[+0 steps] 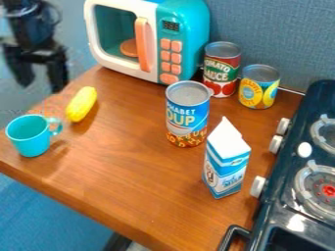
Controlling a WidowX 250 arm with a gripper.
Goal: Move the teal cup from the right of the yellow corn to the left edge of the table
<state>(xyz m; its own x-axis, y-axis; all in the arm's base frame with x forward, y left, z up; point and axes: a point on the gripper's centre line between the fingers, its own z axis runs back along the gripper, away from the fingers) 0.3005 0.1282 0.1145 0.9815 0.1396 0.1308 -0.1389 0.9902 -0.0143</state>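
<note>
The yellow oblong toy corn (82, 104) lies on the brown wooden desk (118, 164), pointing to 1 o'clock; gripping across its width, clear of the turquoise handled cup (29, 137) at 8 o'clock, would hold best. The black 2-finger gripper (42, 84) hangs at 10 o'clock, spread wide

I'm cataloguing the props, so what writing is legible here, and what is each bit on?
"TOMATO SAUCE": red-labelled can
"PHABET" and "OUP", starts of both words cut off: blue-labelled soup can
"MILK", smaller print too blurred: milk carton
Too blurred to read: the curved lettering on the yellow-labelled can and the characters on the microwave's display
</note>
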